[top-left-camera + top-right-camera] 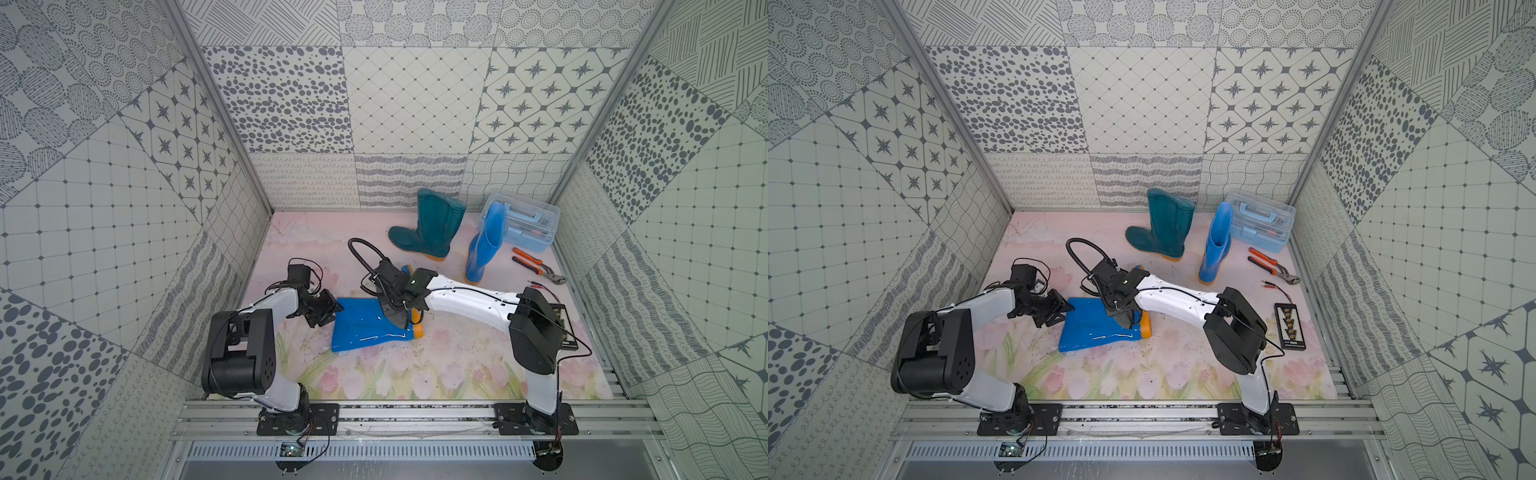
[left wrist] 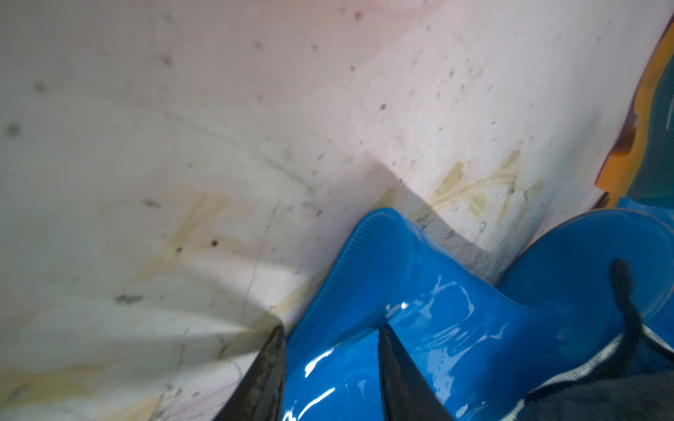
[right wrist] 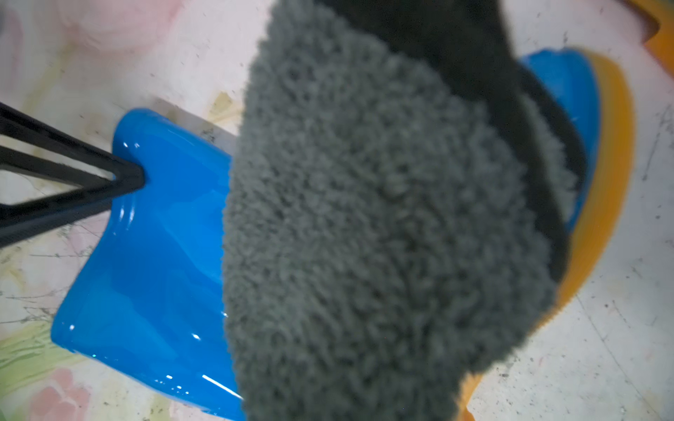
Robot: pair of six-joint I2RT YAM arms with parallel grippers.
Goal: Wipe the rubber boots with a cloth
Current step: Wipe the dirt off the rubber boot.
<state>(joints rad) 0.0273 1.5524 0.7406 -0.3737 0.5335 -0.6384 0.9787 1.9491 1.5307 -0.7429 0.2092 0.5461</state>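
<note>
Grey pile of the cloth (image 3: pixel 383 218) hangs from the right gripper (image 1: pixel 395 308); its jaws are hidden by the fabric but evidently clamp it above the foot end of the lying blue boot (image 1: pixel 365 328). The left gripper (image 2: pixel 330 330) is closing on that boot's shaft rim, to steady it on the floral mat (image 1: pixel 415 374). Wiping this boot looks under way, and the next move calls for dragging the cloth along the shaft under pressure. The teal boot (image 1: pixel 432 224) and the standing blue boot (image 1: pixel 484 245) wait upright behind.

We see a glossy blue boot (image 1: pixel 365 332) lying on its side, orange sole to the right, fluffy grey cloth (image 3: pixel 364 218) hanging over its foot end. Behind, teal boot (image 1: pixel 432 224) and second blue boot (image 1: pixel 482 249) stand upright, apart.
</note>
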